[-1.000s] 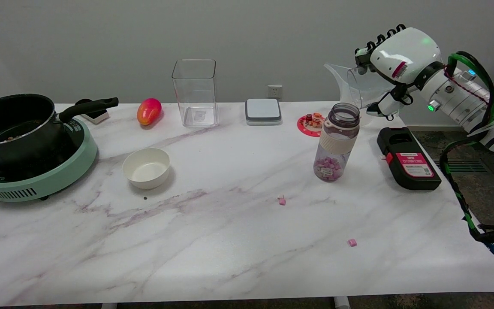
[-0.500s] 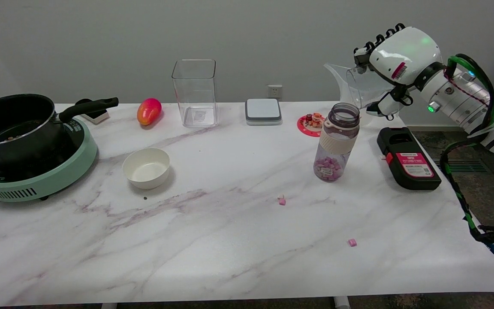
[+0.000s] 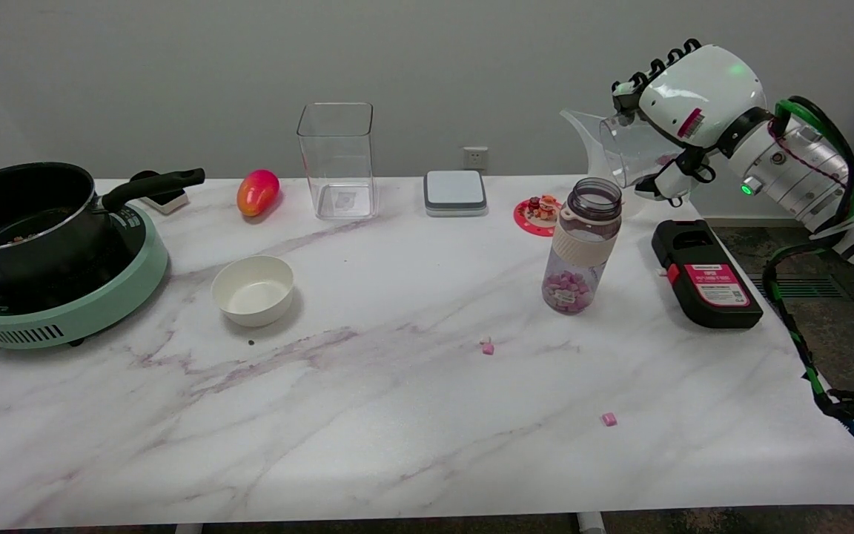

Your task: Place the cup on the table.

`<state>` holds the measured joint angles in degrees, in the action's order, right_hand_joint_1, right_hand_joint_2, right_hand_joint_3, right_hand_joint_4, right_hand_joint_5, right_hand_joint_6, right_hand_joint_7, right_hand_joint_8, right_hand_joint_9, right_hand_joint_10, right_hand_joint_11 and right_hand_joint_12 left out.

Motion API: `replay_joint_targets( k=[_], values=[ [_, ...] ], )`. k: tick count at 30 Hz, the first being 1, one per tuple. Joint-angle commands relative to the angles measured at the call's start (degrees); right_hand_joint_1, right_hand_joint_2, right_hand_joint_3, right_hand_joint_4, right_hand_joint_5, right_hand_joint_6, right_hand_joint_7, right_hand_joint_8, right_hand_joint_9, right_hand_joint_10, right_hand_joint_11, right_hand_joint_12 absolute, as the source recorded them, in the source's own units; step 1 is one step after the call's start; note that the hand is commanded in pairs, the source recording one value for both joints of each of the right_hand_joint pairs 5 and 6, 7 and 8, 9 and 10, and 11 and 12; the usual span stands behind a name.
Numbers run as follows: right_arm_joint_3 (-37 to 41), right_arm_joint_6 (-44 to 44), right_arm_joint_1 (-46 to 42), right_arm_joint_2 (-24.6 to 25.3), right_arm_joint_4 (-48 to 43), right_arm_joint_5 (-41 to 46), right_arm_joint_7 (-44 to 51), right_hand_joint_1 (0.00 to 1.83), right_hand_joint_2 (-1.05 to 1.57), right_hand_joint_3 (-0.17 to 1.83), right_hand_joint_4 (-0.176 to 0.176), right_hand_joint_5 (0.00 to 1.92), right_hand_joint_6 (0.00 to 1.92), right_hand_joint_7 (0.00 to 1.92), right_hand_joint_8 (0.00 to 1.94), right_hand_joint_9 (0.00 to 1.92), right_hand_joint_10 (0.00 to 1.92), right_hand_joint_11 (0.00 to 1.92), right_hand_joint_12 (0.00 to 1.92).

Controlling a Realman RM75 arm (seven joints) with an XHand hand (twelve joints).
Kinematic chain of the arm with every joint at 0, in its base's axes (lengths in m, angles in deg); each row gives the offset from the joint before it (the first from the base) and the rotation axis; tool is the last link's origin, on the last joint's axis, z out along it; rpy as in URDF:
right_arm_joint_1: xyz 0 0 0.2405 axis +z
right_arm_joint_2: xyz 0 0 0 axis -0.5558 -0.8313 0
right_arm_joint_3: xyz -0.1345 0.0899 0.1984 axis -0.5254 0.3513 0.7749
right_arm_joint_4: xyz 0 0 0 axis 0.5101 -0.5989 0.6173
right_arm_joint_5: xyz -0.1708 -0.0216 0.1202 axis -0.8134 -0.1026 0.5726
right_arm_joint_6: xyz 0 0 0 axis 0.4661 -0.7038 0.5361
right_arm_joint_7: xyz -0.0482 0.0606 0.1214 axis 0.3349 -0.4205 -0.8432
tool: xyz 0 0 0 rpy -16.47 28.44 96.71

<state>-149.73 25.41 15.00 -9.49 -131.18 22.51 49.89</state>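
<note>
the right hand (image 3: 683,111) is gripping the clear spouted cup (image 3: 616,144), tilted above the marble table (image 3: 368,386), needing levelling before lowering beneath the fingers.

Tabletop (image 3: 368,415): white marble with purple-grey veining. Hotplate (image 3: 78,308) mint green under a black pot (image 3: 19,222); bowl (image 3: 253,291) cream; mango (image 3: 257,192) red-orange. Bottle (image 3: 581,248) clear with cream band, holding pink pieces.
</note>
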Motion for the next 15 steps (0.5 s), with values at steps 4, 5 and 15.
replay_joint_targets(
  k=[4, 5, 15],
  values=[
    [0.0, -1.6, -0.1, 0.1, 0.9, -1.0, 0.1, 1.52, 0.96, 0.78, 0.0, 1.5, 1.5, 1.58, 1.58, 1.52, 1.52, 1.3, 1.3],
    [0.0, -1.6, -0.1, 0.1, 0.9, -1.0, 0.1, 1.52, 0.96, 0.78, 0.0, 1.5, 1.5, 1.58, 1.58, 1.52, 1.52, 1.3, 1.3],
    [-0.1, -2.0, -0.2, 0.8, 1.0, -0.1, -0.1, 1.51, 0.98, 0.76, 0.0, 1.52, 1.52, 1.58, 1.58, 1.53, 1.53, 1.31, 1.31]
  ],
)
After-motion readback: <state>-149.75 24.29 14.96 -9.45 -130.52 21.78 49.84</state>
